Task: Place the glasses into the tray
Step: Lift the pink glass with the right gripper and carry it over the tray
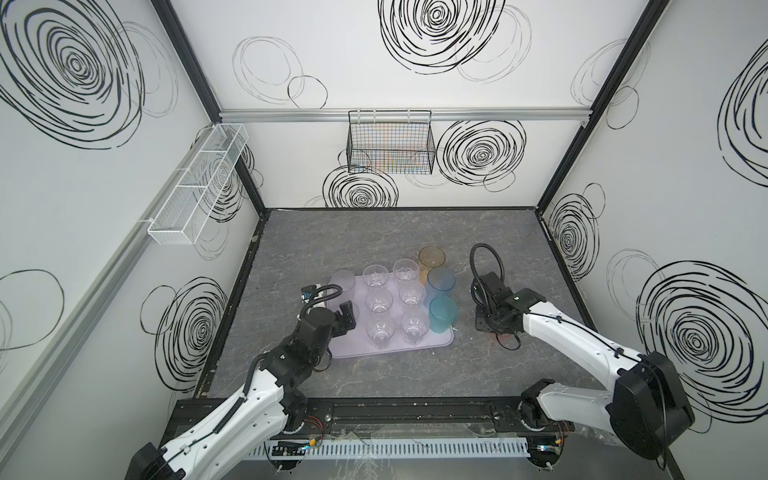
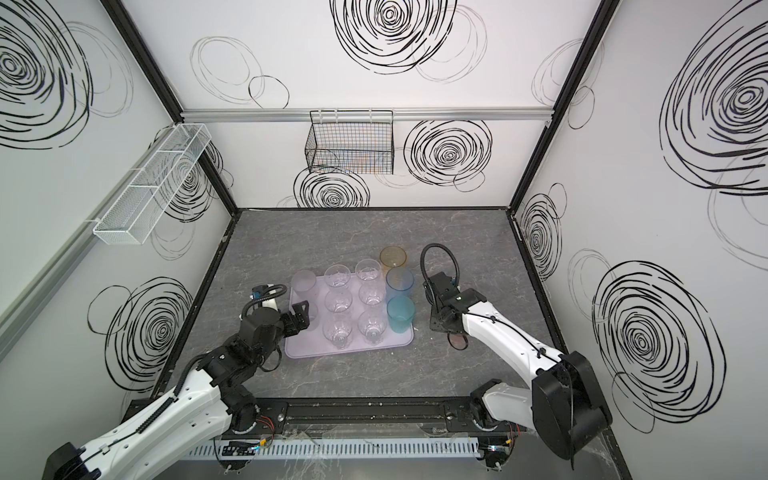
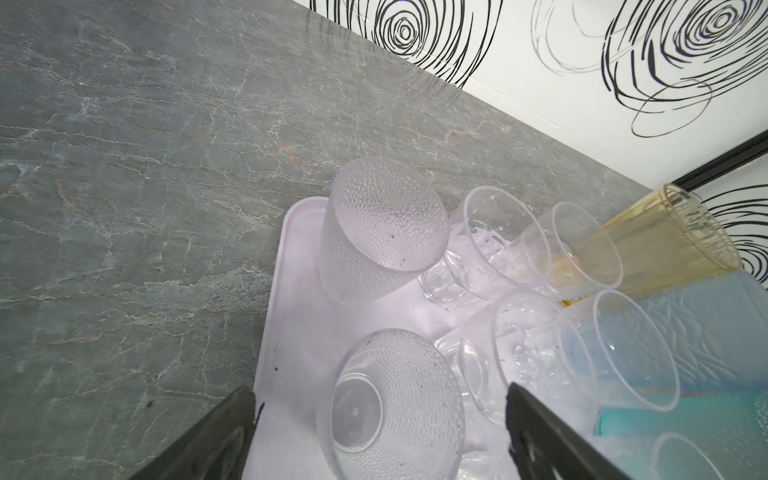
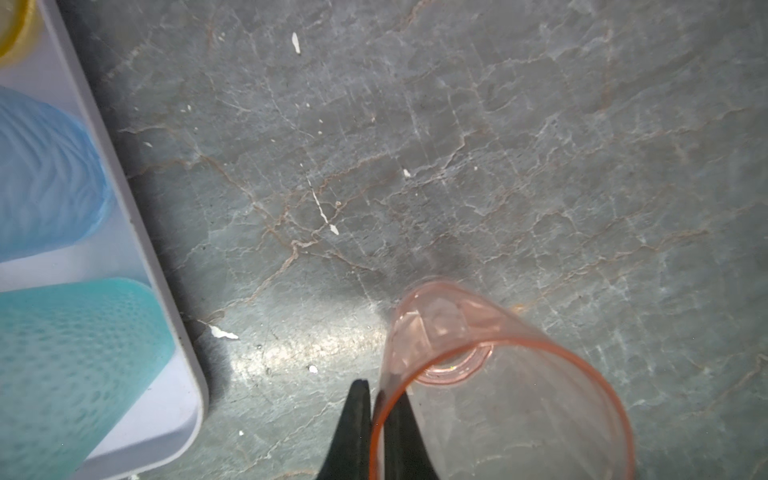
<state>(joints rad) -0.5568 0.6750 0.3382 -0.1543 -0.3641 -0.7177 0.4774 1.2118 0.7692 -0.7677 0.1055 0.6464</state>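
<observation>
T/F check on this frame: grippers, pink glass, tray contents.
1. The right gripper is shut on the rim of the pink glass. True.
2. The pink glass sits in the tray. False: it is outside the tray, to its right.
3. The left gripper grips a clear glass. False: it is open and holds nothing, with a dimpled clear glass in the tray between its jaws.
4. The teal glass stands in the tray. True.

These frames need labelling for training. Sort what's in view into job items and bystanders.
Job items: lilac tray; clear glasses on it; amber glass; blue glass; teal glass; pink glass, pinched by the right gripper; open left gripper.
Bystanders: black wire basket; white mesh basket.
</observation>
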